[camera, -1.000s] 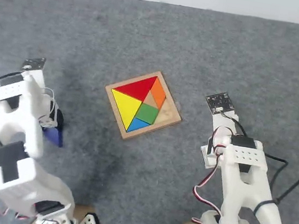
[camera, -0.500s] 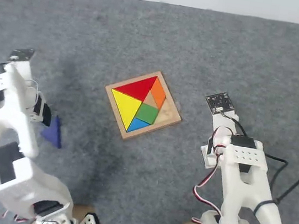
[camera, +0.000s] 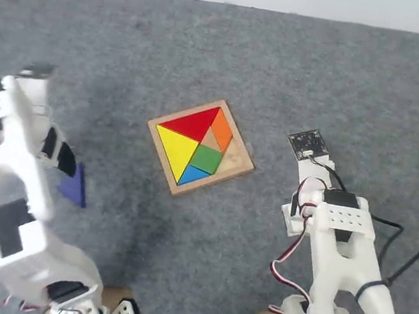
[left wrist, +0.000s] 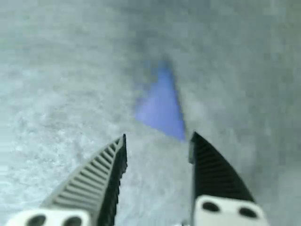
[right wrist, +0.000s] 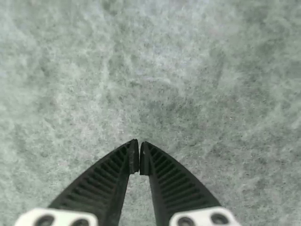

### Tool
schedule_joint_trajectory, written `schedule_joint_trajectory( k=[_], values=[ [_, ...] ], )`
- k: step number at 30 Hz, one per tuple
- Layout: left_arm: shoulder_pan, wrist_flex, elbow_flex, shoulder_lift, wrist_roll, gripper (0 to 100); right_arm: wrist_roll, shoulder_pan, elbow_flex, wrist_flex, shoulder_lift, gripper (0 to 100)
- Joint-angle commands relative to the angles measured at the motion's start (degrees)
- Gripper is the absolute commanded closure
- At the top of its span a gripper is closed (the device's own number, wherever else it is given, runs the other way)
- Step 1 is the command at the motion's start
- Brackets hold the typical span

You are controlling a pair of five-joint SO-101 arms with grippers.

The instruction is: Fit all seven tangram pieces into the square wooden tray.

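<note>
Blue triangle (camera: 74, 185) lies on the desk (camera: 322, 79) at left, well apart from the central tray (camera: 236, 159). Left gripper (left wrist: 157, 136) fingers open above it, right gripper (right wrist: 139, 143) fingers closed — the flat piece may skid when pinched.

left arm (camera: 15, 177), right arm (camera: 345, 250): white shells | fingers (right wrist: 113, 174): black, ribbed | cables (camera: 387, 223): black

High view: overhead, whole surface (camera: 323, 71).
Left wrist view: close, facing down.
Right wrist view: close, facing down.
Shared: blue triangle (camera: 75, 187), high and left wrist.
</note>
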State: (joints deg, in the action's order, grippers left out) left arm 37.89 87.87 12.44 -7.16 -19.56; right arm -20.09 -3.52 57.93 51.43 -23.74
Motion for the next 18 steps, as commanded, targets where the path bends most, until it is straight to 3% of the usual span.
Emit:
schedule_joint_trajectory(
  k=[1, 4, 8, 13, 18],
  values=[
    [1.23, -6.77, 6.20, 6.24, 5.54, 71, 0.26, -0.13, -0.18, -0.92, -2.07, 98.6],
    [-0.62, -12.66, 16.40, 12.66, 5.19, 63, 0.26, -0.13, -0.18, -0.92, -2.07, 98.6],
    [-4.13, -13.98, 24.22, 18.64, 5.63, 63, 0.26, -0.13, -0.18, -0.92, -2.07, 98.6],
    [-2.64, -19.34, 24.40, 14.33, 5.54, 63, 0.26, -0.13, -0.18, -0.57, -2.07, 98.6],
    [-0.18, -18.90, 18.15, 5.27, 5.19, 65, 0.26, -0.13, -0.18, -0.48, -2.07, 98.6]
  ],
)
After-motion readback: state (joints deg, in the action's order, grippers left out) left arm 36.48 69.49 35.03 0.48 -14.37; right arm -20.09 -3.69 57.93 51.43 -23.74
